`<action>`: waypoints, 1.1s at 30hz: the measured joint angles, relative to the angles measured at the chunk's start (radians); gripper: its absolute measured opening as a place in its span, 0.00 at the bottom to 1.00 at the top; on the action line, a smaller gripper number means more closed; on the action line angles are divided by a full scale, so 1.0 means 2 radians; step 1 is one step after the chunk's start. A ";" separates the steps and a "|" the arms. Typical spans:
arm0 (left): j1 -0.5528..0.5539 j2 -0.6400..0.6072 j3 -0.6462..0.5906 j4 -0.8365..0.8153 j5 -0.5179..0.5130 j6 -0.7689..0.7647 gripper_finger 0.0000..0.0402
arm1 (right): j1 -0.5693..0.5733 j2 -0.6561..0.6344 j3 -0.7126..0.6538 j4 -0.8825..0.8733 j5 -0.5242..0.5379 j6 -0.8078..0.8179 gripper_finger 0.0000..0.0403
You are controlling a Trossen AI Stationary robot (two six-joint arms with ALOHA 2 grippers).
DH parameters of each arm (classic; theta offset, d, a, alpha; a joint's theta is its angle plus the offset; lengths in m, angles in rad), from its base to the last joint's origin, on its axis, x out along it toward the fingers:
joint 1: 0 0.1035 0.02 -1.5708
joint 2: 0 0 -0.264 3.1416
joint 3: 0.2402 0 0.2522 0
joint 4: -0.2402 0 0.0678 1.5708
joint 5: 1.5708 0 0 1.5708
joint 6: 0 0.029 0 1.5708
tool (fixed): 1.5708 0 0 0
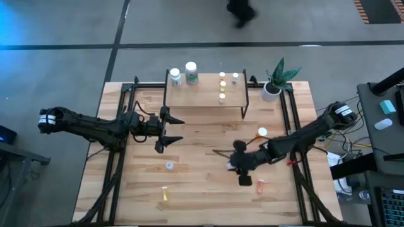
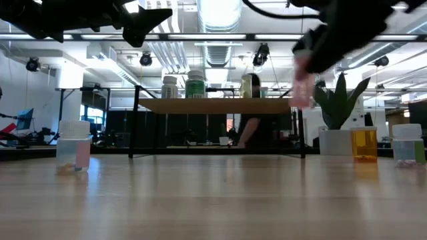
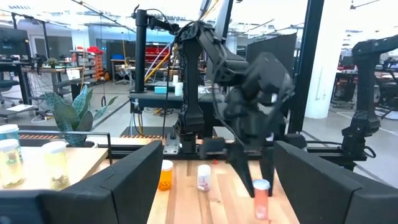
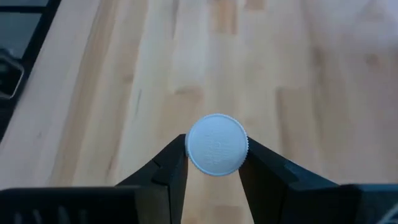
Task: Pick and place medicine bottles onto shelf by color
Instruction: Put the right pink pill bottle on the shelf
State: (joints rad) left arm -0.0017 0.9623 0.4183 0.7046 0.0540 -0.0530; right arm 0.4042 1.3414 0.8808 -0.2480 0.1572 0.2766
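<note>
Now your right gripper [image 4: 214, 163] had its two dark fingers pinched onto the white cap of a small bottle [image 4: 216, 144], one finger on each side of the ribbed rim — a clean, centred hold as the right wrist view showed it. From the low view that bottle [image 2: 302, 90] hung clear of the table with a pinkish body, lifted and riding near the level of the shelf top, I'd say. It should have handled as a light, stiff little thing, plastic by the look of it; the smooth body could slip, so the ribbed cap was the sensible place to take hold, and you had it there.

Your left gripper [image 1: 170, 130] waited with its fingers spread wide, holding nothing, just in front of the shelf [image 1: 205, 98] on the left side.

On the shelf stood two larger white-capped bottles [image 1: 183, 75] at the left end and a few tiny pale ones [image 1: 222, 87] towards the right. Loose on the table you still had a clear one [image 1: 169, 166], a yellow one [image 1: 165, 193], an orange one [image 1: 262, 132] and a reddish one [image 1: 260, 185] — all small, all likely to tip if nudged.
</note>
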 joint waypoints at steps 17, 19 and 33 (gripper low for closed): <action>0.000 0.000 0.000 0.006 -0.002 -0.007 0.72 | -0.164 -0.055 0.069 -0.006 -0.005 -0.140 0.32; 0.000 0.000 0.000 0.006 -0.004 -0.006 0.72 | -0.183 -0.055 0.082 -0.006 -0.007 -0.152 0.32; 0.001 0.000 0.004 0.011 -0.021 0.029 0.72 | -0.315 -0.055 0.176 -0.085 -0.017 -0.204 0.32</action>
State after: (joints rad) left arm 0.0007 0.9624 0.4258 0.7262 0.0117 0.0046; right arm -0.2260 1.2304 1.2327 -0.4176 0.1229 -0.1316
